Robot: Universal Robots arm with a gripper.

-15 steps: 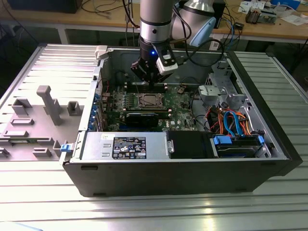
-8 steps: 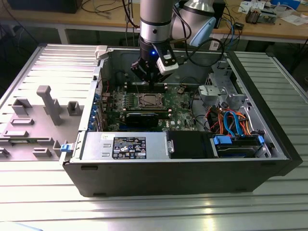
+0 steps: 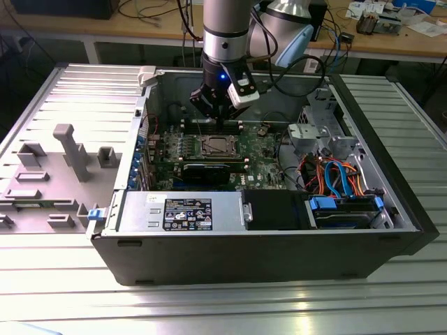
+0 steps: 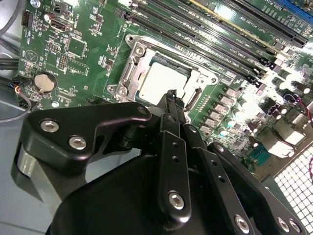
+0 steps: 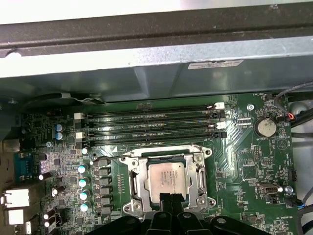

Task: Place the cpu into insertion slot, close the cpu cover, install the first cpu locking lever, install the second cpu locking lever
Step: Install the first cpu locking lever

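Inside the open case, away from the job itself

I see the green motherboard (image 5: 244, 171) spread below my tool, four memory slots (image 5: 151, 125) just beyond it, a round coin battery (image 5: 266, 128) off to one side. Nearer the exterior camera sit the grey power supply (image 3: 185, 209) and the blue drive caddy (image 3: 346, 209), with orange and blue cables (image 3: 335, 174) between.

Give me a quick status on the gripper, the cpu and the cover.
Gripper shut, tips at the socket edge. Cpu seated in the slot. Cpu cover down around it, chip showing through its window. Nothing in the way.
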